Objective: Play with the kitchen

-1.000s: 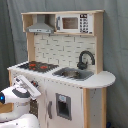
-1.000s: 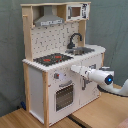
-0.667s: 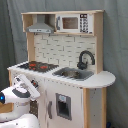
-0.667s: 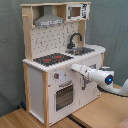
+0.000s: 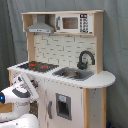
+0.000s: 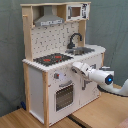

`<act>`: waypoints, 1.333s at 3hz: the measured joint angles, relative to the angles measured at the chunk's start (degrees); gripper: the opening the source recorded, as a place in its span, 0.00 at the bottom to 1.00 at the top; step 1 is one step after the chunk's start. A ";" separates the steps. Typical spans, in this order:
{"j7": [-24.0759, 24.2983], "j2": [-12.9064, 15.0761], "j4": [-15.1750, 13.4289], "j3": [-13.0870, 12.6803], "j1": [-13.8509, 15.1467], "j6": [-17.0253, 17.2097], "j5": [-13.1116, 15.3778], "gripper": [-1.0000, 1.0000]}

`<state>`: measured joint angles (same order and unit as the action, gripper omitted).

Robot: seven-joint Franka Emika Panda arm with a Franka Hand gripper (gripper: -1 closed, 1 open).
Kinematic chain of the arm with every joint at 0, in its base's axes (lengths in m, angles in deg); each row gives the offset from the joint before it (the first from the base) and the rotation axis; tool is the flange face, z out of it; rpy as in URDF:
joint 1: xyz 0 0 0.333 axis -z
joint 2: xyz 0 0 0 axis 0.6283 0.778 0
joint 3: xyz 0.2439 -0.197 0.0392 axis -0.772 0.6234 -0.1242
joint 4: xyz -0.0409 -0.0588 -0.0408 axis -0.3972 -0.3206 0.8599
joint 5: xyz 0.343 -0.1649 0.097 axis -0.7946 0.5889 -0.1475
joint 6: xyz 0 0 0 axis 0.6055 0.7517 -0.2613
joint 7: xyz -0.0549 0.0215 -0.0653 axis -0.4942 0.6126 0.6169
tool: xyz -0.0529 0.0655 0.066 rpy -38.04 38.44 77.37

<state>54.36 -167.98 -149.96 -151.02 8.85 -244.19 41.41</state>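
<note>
The kitchen [image 5: 75, 100] [image 6: 37, 87] is a tall white and light-wood toy with a grey hood [image 5: 41, 27], a white tile-patterned back [image 6: 52, 37], a black faucet [image 5: 85, 59] [image 6: 75, 40], a sink [image 5: 75, 74], a red-ringed hob [image 5: 37, 65] [image 6: 50, 58] and a windowed oven door [image 6: 63, 95]. My gripper [image 6: 74, 68] [image 5: 30, 82] hangs close in front of the cabinet's face, just under the counter edge and above the oven door. Whether it touches the front does not show.
A microwave [image 5: 72, 22] sits in the top shelf. A grey curtain [image 5: 117, 45] hangs behind the toy. It stands on a wooden surface [image 6: 95, 112], and my white arm [image 6: 102, 77] reaches in from the second exterior view's right.
</note>
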 joint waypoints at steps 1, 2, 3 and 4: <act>5.84 0.01 0.00 0.03 0.00 -0.10 -0.02 0.00; 9.85 0.11 0.00 0.04 -0.06 -0.13 -0.04 0.00; 9.95 0.12 -0.01 0.03 -0.08 -0.13 -0.04 1.00; 11.61 0.12 -0.01 0.02 -0.19 -0.13 -0.04 1.00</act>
<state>65.97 -167.86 -149.97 -151.00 8.65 -244.32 41.37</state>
